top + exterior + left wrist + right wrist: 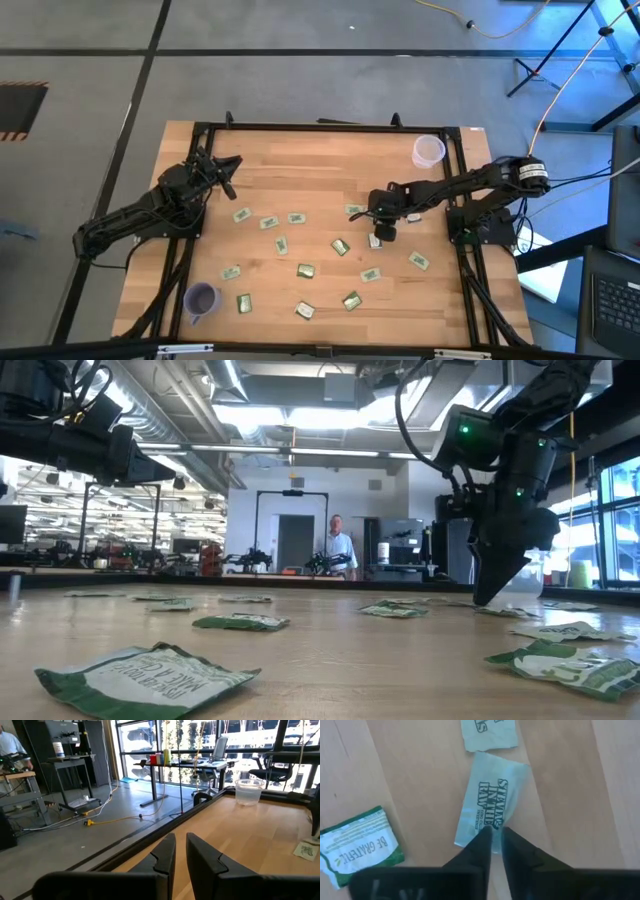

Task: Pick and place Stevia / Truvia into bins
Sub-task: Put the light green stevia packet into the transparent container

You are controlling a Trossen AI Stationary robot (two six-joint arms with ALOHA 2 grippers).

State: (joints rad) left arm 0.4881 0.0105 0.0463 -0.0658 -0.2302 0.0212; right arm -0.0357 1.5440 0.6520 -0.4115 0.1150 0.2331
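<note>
Right wrist view looks straight down: the right gripper [493, 836] points at the surface [420, 780], its fingers [481, 842] nearly together, tips pinching the near edge of a pale Stevia sachet [492, 802] lying flat, its long axis running away from the fingers. A second sachet [489, 732] lies just beyond it, a green one [357, 845] off to the side. From above, that arm reaches in from the right to mid-surface, sachets scattered around it. The left gripper [222, 172] hangs raised at the far left, fingers [165, 855] clenched on nothing. The purple cup [201, 299] stands near left, the white cup [428, 151] far right.
</note>
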